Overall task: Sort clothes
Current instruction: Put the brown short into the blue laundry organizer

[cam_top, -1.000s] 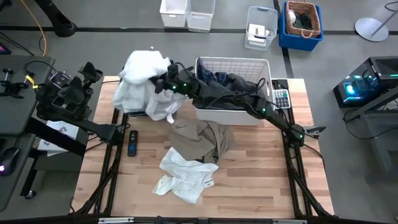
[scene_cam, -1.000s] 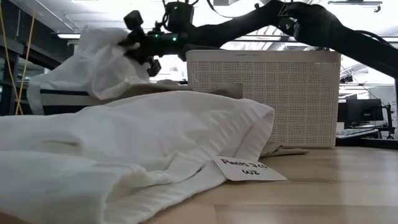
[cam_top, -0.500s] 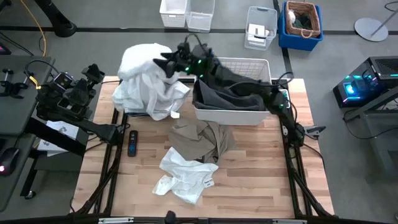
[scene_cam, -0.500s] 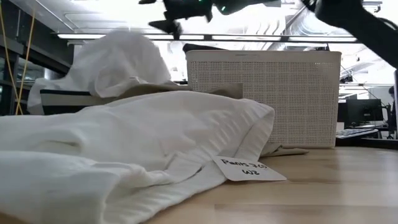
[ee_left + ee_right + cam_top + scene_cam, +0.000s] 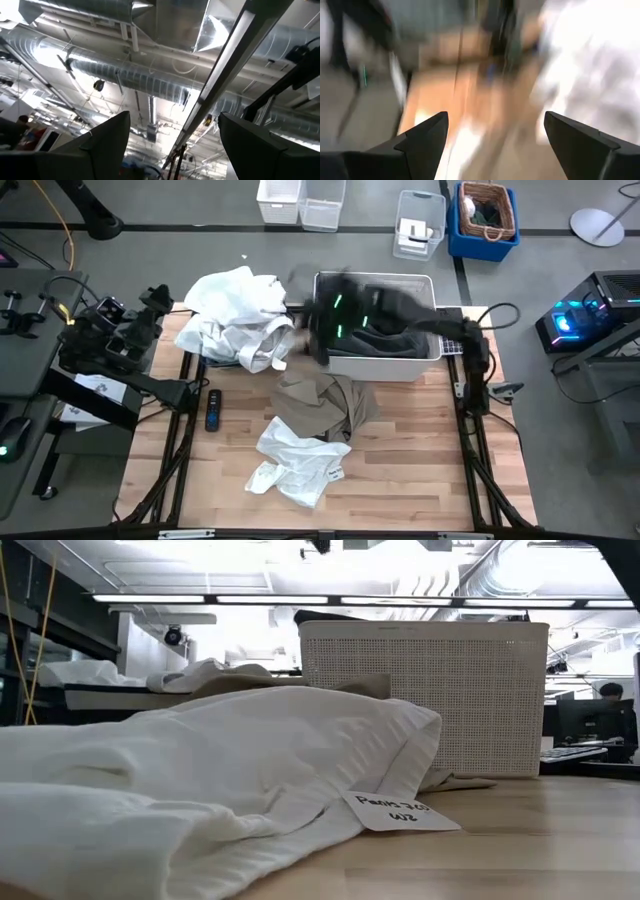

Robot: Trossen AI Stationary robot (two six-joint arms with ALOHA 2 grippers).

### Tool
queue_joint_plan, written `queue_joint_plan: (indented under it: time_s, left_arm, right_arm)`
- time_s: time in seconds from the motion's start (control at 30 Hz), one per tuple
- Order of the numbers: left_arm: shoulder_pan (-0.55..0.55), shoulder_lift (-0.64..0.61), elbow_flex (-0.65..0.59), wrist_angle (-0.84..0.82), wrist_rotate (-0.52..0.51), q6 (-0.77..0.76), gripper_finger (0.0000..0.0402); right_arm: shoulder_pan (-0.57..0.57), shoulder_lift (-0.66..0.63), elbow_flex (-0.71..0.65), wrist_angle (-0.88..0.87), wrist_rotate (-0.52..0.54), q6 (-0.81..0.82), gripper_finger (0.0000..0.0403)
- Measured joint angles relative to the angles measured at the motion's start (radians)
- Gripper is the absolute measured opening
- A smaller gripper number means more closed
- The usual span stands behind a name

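A heap of white clothes (image 5: 240, 325) lies at the table's far left. A tan garment (image 5: 320, 402) lies crumpled at mid-table. Another white garment (image 5: 295, 465) with a paper tag (image 5: 395, 812) lies toward the near edge. Dark grey clothes (image 5: 385, 330) fill the white basket (image 5: 375, 365). My right gripper (image 5: 495, 117) is open with nothing between its fingers. It shows blurred over the basket's left end (image 5: 325, 320). My left gripper (image 5: 173, 115) is open and points up at the ceiling, beside the table's left edge (image 5: 155, 305).
A black remote (image 5: 213, 410) lies on the table's left part. A calculator (image 5: 452, 335) sits to the right of the basket. Bare wood shows along the near edge and the right side. Bins stand on the floor beyond the far edge.
My right gripper has opened and let go of a white garment over the heap. It has risen, then swung toward the table's right, to the basket's left end. The released garment has dropped and settled lower and flatter on the heap.
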Motion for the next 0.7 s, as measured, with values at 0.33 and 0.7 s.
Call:
queue_joint_plan:
  time_s: [0.33, 0.7]
  left_arm:
    - [0.000, 0.000, 0.000, -0.043, -0.045, 0.005, 0.0291]
    - [0.000, 0.000, 0.000, -0.062, -0.076, 0.007, 0.0291]
  right_arm:
    - [0.298, 0.024, -0.232, -0.319, 0.288, -0.046, 0.0326]
    - [0.309, 0.018, -0.680, 0.076, 0.526, 0.045, 0.0292]
